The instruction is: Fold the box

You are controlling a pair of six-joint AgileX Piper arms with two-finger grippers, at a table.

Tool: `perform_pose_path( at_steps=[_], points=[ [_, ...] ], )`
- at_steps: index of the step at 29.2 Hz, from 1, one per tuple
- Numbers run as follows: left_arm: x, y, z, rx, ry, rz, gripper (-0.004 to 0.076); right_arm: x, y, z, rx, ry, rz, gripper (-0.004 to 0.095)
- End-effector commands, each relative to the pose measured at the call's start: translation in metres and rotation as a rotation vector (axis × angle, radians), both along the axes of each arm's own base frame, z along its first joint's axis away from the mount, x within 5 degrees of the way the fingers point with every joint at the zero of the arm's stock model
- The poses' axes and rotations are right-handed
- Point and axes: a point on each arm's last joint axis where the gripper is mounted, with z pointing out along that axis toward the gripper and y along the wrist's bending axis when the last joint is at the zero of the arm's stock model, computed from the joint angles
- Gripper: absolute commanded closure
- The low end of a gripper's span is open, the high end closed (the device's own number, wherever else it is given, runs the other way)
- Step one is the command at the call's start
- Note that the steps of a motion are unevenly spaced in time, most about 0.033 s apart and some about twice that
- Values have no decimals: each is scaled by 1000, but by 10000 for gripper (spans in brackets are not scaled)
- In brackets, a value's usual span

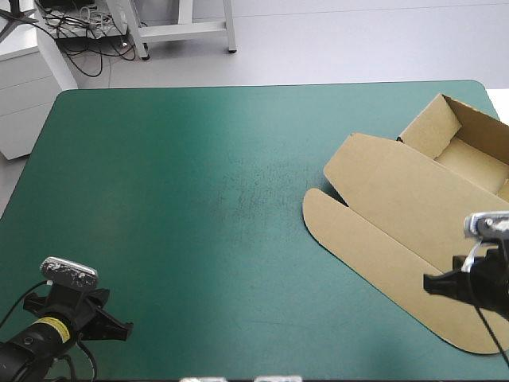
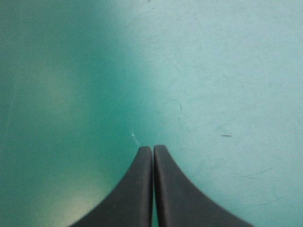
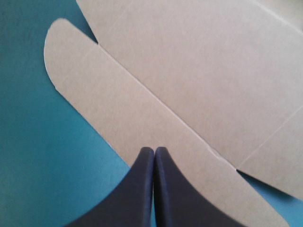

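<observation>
The brown box point(image 1: 398, 199) lies at the table's right side. Its tray part point(image 1: 469, 151) has walls raised at the far right. The lid lies flat, and its long rounded flap point(image 1: 374, 255) reaches toward the front. My right gripper point(image 1: 428, 282) is shut and hovers over that flap near its front edge, holding nothing. In the right wrist view the shut gripper point(image 3: 154, 149) points across the flap point(image 3: 118, 104) toward the lid panel point(image 3: 199, 61). My left gripper point(image 1: 126, 328) is shut at the front left corner, far from the box. The left wrist view shows this gripper point(image 2: 152, 147) over bare cover.
The teal-green cover point(image 1: 199, 199) spreads from the box to the table's left edge. The box's right part runs to the table's right edge and out of the high view. The tray's far corner lies close to the table's far edge.
</observation>
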Motion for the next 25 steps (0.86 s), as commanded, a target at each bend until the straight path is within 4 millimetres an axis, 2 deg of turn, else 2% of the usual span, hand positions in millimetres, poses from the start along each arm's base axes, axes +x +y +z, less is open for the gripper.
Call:
perform_pose_path(
  at_steps=[1,5,10,14,25],
  points=[
    [3,-7,13,-37,-78,-82,734,-16,3,-24,-18,-15,30,923],
    [6,-9,17,-53,-141,-98,734,-27,8,-60,15,-36,36,923],
    [7,-10,17,-57,-150,-99,734,-34,14,-88,44,-65,80,923],
    [7,-10,1,-45,-118,-100,734,-37,14,-104,43,-65,71,923],
    [11,-13,-3,-71,-164,-107,734,-36,14,-107,51,-91,58,923]
  ],
)
